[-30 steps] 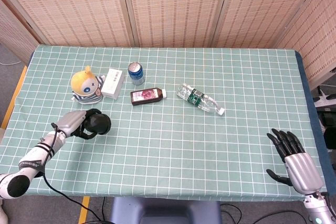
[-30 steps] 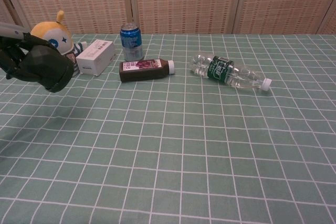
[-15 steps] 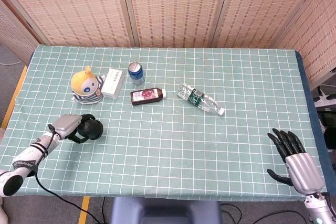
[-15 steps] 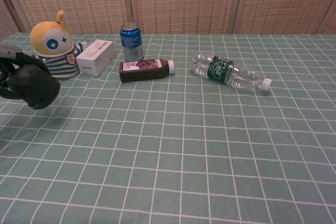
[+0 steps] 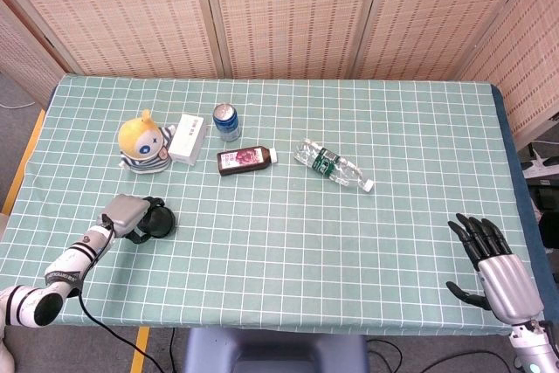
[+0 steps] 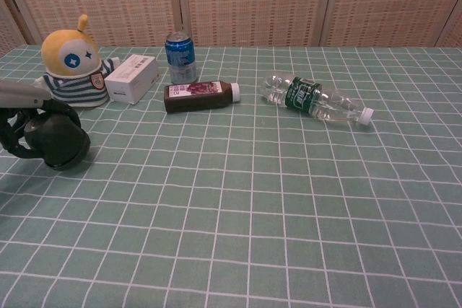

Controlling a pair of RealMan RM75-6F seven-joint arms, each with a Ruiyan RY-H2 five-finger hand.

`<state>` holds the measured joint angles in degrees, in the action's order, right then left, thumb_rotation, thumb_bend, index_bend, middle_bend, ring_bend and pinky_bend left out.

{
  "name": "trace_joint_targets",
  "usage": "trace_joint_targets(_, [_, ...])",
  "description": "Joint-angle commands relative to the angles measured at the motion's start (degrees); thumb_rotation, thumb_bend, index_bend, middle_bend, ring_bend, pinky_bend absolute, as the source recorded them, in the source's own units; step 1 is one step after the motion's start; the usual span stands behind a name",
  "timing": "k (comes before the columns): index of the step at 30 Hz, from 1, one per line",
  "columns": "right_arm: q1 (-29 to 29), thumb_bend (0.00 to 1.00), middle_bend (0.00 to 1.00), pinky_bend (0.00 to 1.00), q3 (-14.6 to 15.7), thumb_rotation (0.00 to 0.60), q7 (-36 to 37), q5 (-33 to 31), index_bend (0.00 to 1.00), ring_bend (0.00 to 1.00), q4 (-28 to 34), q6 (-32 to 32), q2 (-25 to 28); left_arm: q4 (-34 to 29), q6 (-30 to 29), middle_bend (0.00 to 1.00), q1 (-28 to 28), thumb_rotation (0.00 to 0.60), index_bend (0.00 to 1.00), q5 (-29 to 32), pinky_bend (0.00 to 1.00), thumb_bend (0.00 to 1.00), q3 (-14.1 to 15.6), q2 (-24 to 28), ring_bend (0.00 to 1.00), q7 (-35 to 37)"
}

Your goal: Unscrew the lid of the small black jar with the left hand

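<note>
While the left hand point(image 5: 128, 214) grips the small black jar point(image 5: 157, 222) on the table point(image 5: 288, 224), the right hand point(image 5: 493, 264) hangs open, fingers spread.

My left hand point(image 5: 129, 213) has a silver-grey back and black fingers, and the small jar point(image 6: 56, 141) it wraps is solid black. My right hand point(image 5: 494, 270) at five o'clock shows the same silver and black. The tablecloth point(image 5: 288, 242) is sage green with a white grid. Toward eleven o'clock: a yellow doll point(image 5: 143, 141) in navy-and-white stripes, a white box point(image 5: 188, 138), a blue can point(image 5: 227, 121), a dark brown bottle point(image 5: 246, 160) with purple label and white cap. The clear bottle point(image 5: 334, 164) wears a green label.
</note>
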<state>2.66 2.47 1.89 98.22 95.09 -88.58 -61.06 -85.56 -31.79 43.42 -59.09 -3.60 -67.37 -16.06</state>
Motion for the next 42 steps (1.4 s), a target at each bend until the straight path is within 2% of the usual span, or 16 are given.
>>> trace_joint_targets(1, [-0.1, 0.09, 0.00, 0.00, -0.1, 0.600, 0.4, -0.1, 0.00, 0.00, -0.1, -0.3, 0.2, 0.5, -2.0, 0.76, 1.1, 0.600, 0.76, 2.4, 0.51, 0.49, 1.7, -1.2, 0.59, -2.9])
trace_joint_targets(9, [-0.3, 0.09, 0.00, 0.00, 0.2, 0.600, 0.8, 0.1, 0.00, 0.00, -0.5, -0.4, 0.3, 1.2, -4.9, 0.56, 1.6, 0.600, 0.62, 4.1, 0.43, 0.48, 3.7, -2.8, 0.42, -5.9])
trace_joint_targets(18, [-0.3, 0.09, 0.00, 0.00, 0.1, 0.600, 1.0, 0.6, 0.00, 0.00, -0.7, -0.9, 0.1, 2.1, -6.1, 0.47, 1.9, 0.600, 0.53, 4.2, 0.41, 0.48, 4.5, -3.6, 0.37, -6.0])
trace_joint_targets(21, [-0.3, 0.09, 0.00, 0.00, 0.0, 0.600, 1.1, 0.7, 0.00, 0.00, -0.7, -1.0, 0.1, 2.0, -6.6, 0.41, 1.9, 0.600, 0.42, 3.9, 0.40, 0.47, 4.7, -3.8, 0.33, -6.0])
trace_joint_targets(25, [-0.3, 0.09, 0.00, 0.00, 0.0, 0.600, 1.3, 0.7, 0.00, 0.00, -0.6, -1.0, 0.1, 2.2, -7.0, 0.32, 1.9, 0.600, 0.23, 3.8, 0.38, 0.46, 4.9, -4.4, 0.25, -6.0])
trace_joint_targets(31, [-0.3, 0.09, 0.00, 0.00, -0.1, 0.600, 1.4, 0.8, 0.00, 0.00, -0.5, -1.2, 0.2, 3.4, -7.5, 0.16, 2.0, 0.600, 0.02, 3.9, 0.30, 0.45, 4.9, -5.5, 0.12, -6.1])
trace_joint_targets(42, [-0.2, 0.09, 0.00, 0.00, -0.2, 0.600, 2.1, 1.2, 0.00, 0.00, -0.9, -1.6, -0.1, 3.5, -8.2, 0.01, 2.0, 0.600, 0.00, 4.6, 0.24, 0.42, 5.0, -5.8, 0.00, -6.2])
